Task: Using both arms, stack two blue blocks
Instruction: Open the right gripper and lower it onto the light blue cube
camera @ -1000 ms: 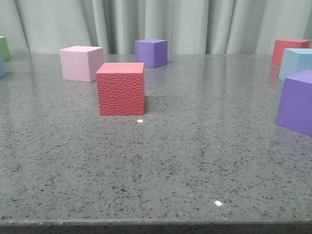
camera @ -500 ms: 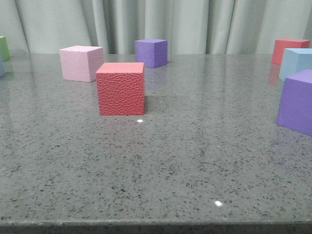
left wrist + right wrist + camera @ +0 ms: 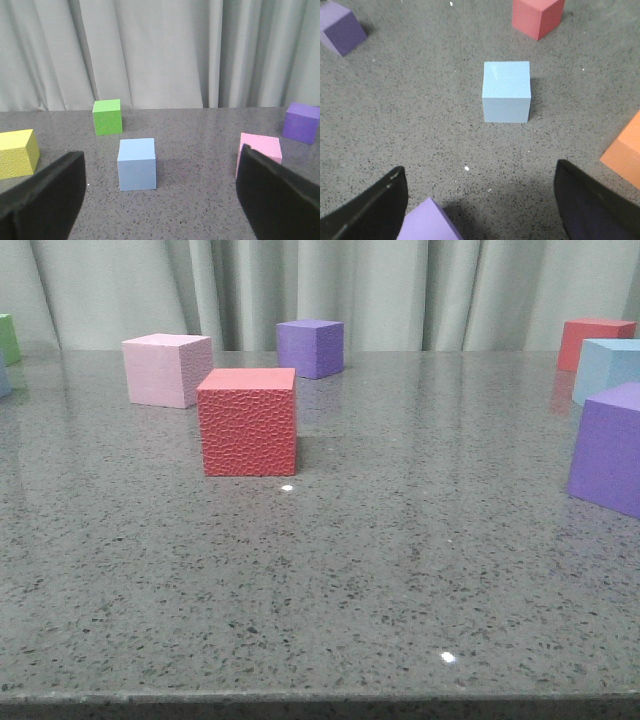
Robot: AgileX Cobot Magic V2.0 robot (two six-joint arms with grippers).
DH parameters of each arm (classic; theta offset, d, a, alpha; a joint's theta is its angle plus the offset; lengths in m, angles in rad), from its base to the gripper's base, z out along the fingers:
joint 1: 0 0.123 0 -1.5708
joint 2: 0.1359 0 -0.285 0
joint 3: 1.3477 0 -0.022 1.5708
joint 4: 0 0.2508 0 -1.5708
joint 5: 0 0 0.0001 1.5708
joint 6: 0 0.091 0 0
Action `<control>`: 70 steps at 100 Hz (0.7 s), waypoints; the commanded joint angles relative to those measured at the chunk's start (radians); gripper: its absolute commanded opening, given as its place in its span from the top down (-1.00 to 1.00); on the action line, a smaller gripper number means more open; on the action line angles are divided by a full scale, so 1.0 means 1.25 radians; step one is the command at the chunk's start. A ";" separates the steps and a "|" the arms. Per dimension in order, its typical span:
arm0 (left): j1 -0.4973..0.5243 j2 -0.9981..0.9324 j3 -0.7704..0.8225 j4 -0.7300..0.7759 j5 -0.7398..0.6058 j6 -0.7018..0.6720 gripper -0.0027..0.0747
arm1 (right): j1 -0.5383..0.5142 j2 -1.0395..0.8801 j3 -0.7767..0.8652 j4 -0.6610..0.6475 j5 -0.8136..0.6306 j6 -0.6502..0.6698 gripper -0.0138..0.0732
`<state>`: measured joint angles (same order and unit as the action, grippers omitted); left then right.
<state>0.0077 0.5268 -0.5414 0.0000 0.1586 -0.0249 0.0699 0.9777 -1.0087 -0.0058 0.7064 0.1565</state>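
Note:
One pale blue block (image 3: 137, 164) stands on the grey table in the left wrist view. My left gripper (image 3: 160, 200) is open and empty, and the block lies ahead of it, nearer the left finger (image 3: 45, 195), apart from both. The other pale blue block (image 3: 506, 98) stands ahead of my open, empty right gripper (image 3: 480, 205), between its lines of reach. This block also shows at the right edge of the front view (image 3: 610, 368). A sliver of blue (image 3: 3, 375) shows at that view's left edge. Neither gripper shows in the front view.
A red textured cube (image 3: 247, 420), pink cube (image 3: 166, 369) and purple cube (image 3: 310, 348) stand mid-table. A purple cube (image 3: 427, 222) lies close by my right gripper's left finger. Green (image 3: 107, 116), yellow (image 3: 17, 153), pink (image 3: 260, 150), orange (image 3: 625, 152) and red (image 3: 538, 16) cubes stand around.

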 commanded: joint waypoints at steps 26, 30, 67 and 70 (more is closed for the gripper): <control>0.003 0.007 -0.033 -0.010 -0.040 -0.005 -0.62 | -0.006 0.258 -0.281 -0.038 0.131 0.015 -0.70; 0.003 0.007 -0.033 -0.010 -0.037 -0.005 -0.62 | -0.006 0.285 -0.308 -0.045 0.141 0.023 -0.70; 0.003 0.007 -0.033 -0.010 -0.021 -0.005 -0.62 | -0.007 0.478 -0.496 -0.079 0.255 0.043 -0.70; 0.003 0.007 -0.033 -0.010 -0.021 -0.005 -0.62 | -0.010 0.489 -0.509 -0.078 0.261 0.043 -0.70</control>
<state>0.0077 0.5268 -0.5457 0.0000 0.2102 -0.0249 0.0699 1.5918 -1.5752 -0.0832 1.0410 0.2094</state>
